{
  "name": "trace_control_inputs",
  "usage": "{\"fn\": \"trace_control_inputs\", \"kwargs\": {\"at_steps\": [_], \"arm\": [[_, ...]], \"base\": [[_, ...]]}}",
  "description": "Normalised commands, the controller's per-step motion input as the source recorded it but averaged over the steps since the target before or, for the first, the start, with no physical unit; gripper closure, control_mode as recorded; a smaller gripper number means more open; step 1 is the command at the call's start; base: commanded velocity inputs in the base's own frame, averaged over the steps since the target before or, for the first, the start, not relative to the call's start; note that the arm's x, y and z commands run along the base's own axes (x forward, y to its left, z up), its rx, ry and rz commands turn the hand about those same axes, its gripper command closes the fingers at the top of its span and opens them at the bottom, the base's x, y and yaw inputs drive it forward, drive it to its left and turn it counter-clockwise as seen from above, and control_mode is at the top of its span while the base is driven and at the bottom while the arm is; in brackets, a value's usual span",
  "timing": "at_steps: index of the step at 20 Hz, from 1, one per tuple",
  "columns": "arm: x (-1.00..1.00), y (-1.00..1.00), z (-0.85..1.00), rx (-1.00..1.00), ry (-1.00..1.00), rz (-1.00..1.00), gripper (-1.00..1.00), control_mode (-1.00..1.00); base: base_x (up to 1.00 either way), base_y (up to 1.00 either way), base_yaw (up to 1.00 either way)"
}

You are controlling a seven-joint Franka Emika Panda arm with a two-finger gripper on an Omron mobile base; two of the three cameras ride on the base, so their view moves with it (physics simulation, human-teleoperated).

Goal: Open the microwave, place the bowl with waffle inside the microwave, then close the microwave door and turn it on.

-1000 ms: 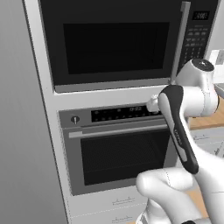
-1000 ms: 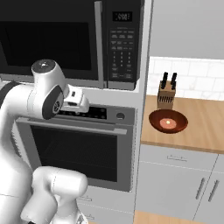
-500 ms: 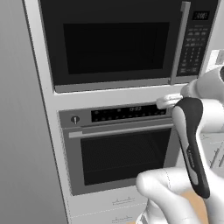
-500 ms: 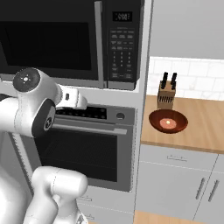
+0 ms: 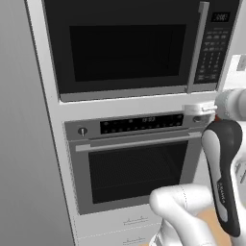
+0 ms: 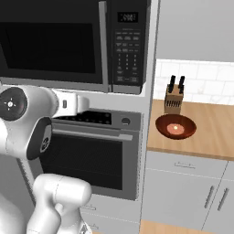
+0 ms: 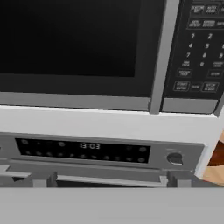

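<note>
The microwave sits above the oven; the bowl with waffle apparently rests on the counter rightward.

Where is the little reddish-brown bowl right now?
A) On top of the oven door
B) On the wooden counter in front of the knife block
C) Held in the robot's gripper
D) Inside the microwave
B: the bowl sits on the wooden counter, just in front of the knife block.
</note>
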Motion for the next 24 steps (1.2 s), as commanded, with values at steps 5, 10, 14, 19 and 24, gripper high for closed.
{"fn": "trace_control_inputs", "kwargs": {"at_steps": [5, 10, 14, 19, 24], "arm": [[-0.34, -0.09, 0.36, 0.00, -0.26, 0.00, -1.00, -1.00], [-0.26, -0.04, 0.40, 0.00, -0.21, 0.00, -1.00, -1.00], [-0.14, -0.19, 0.42, 0.01, -0.12, 0.00, -1.00, -1.00], [-0.01, -0.25, 0.40, 0.03, -0.01, 0.00, -1.00, -1.00], [0.00, -0.07, 0.15, 0.00, 0.00, 0.00, -1.00, -1.00]], "base": [[0.00, 0.00, 0.00], [0.00, 0.00, 0.00], [0.00, 0.00, 0.00], [0.00, 0.00, 0.00], [0.00, 0.00, 0.00]]}}
